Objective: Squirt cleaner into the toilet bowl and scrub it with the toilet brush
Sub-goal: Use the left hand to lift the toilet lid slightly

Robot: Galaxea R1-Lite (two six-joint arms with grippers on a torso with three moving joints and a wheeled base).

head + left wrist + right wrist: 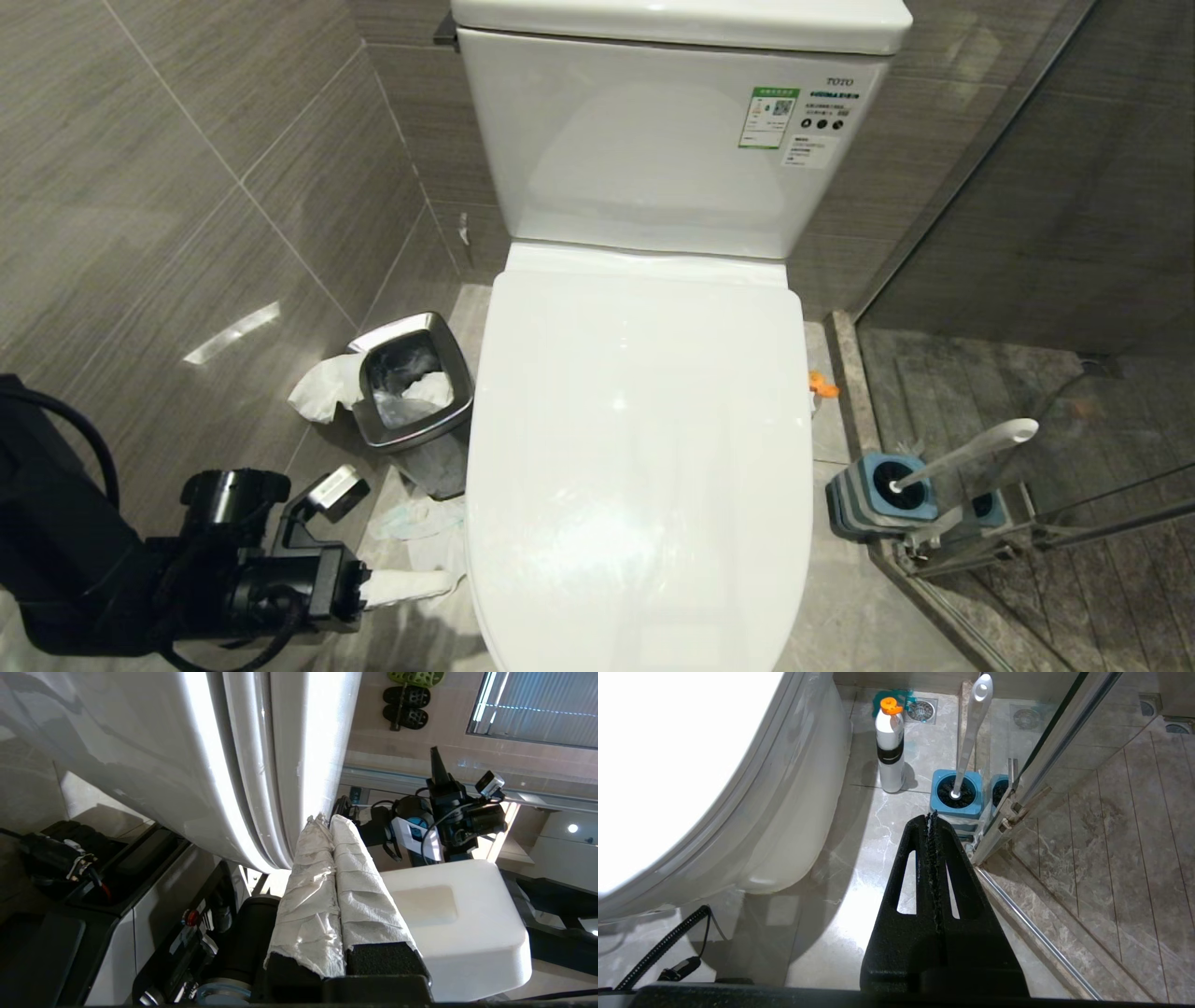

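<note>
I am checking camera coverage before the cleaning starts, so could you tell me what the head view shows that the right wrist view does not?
Only the head view shows the cistern, the steel bin, and the left gripper beside the closed toilet lid. Only the right wrist view shows the whole cleaner bottle and the shut right gripper. Both show the toilet, the brush in its blue holder, and the glass partition.

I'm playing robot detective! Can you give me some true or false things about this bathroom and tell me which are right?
1. The toilet lid is up. False: it is down.
2. The toilet brush stands in its blue-topped holder. True.
3. The left gripper holds the brush. False: it is shut and empty, at the toilet's side.
4. The bottle on the floor has an orange cap. True.
5. The steel bin is on the brush's side. False: the opposite side.
</note>
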